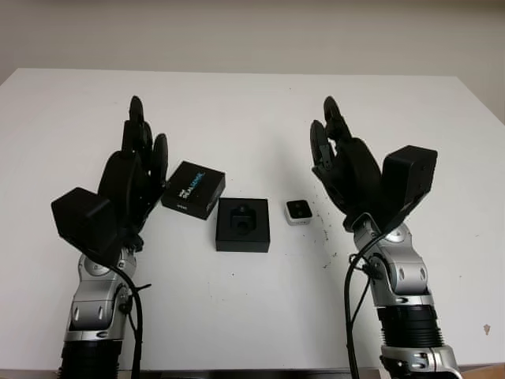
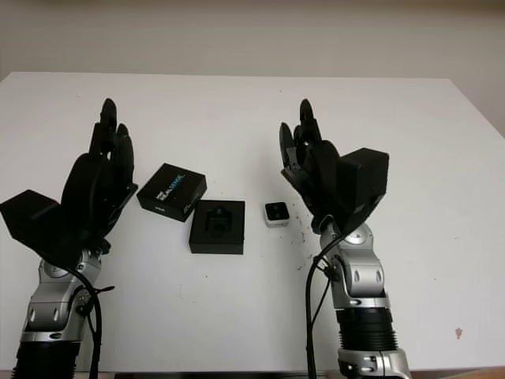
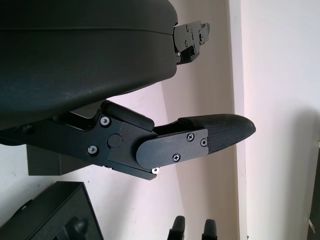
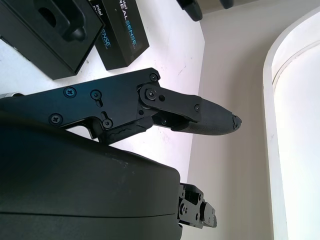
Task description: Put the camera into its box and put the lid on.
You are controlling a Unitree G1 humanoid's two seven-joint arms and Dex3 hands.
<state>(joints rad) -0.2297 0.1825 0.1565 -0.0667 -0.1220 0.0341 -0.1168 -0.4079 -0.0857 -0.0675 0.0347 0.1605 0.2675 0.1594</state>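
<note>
1. Left black three-finger robot hand (image 1: pixel 138 170): raised above the white table (image 1: pixel 252 103) on the left side, holding nothing, open; fingers pointing away from the robot; just left of the lid.
2. Right black three-finger robot hand (image 1: pixel 339 162): raised above the table on the right side, holding nothing, open; just right of the camera.
3. Small square white-cased camera with a dark face (image 1: pixel 298 211): lying on the table between the box and the right hand, outside the box, just beside its right edge.
4. Square black open box with a moulded black insert (image 1: pixel 243 224): flat on the table, centre front; its recess uncovered.
5. Flat black cardboard lid with white and blue lettering (image 1: pixel 193 189): lying on the table just left of and behind the box, turned at an angle, close to the left hand.
</note>
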